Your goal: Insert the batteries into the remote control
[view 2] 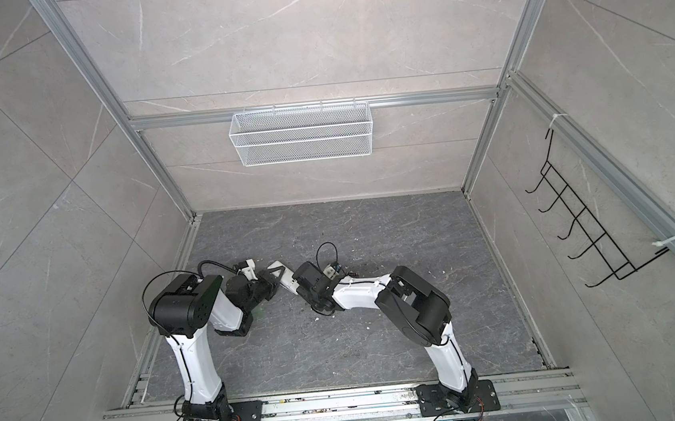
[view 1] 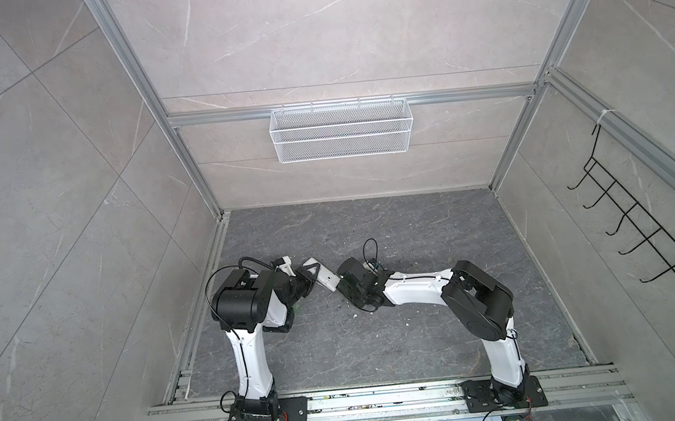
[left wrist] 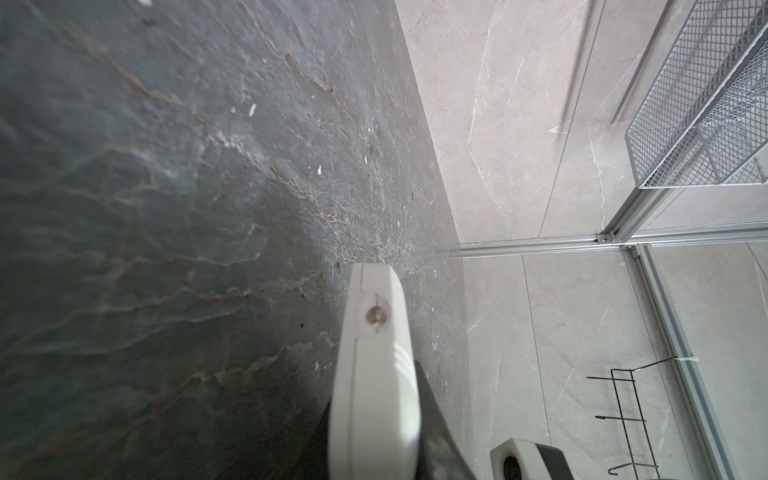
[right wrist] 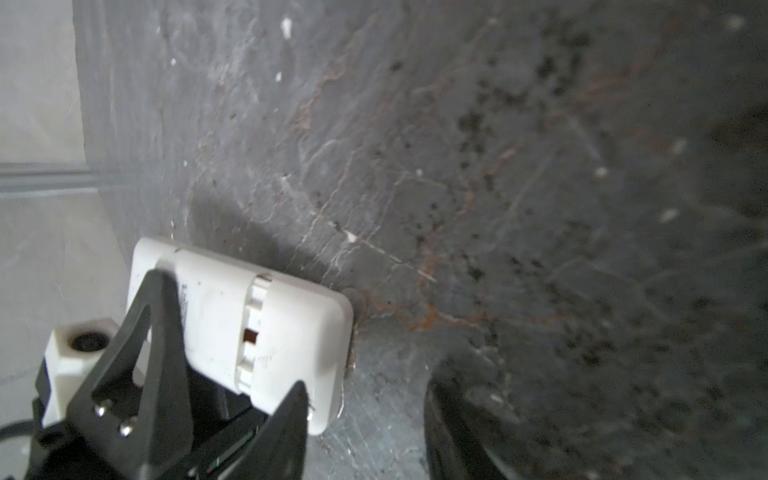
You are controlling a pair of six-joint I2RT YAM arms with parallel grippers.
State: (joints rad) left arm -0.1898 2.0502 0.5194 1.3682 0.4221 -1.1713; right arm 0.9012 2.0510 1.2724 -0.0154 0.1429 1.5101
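The left gripper (view 1: 311, 275) is seen clamped on the remote control (view 1: 327, 281), which is held toward the left of the dark marbled table (view 1: 380, 341). In the right wrist view, the handset's plain white back is shown between the black fingers (right wrist: 153, 332). A narrow gap is seen across that back, and a small brown piece (right wrist: 250, 334) is lodged in it; what this piece is cannot be told. The right gripper (view 1: 344, 293) is placed just beside the remote's free end. Its jaws are apart.
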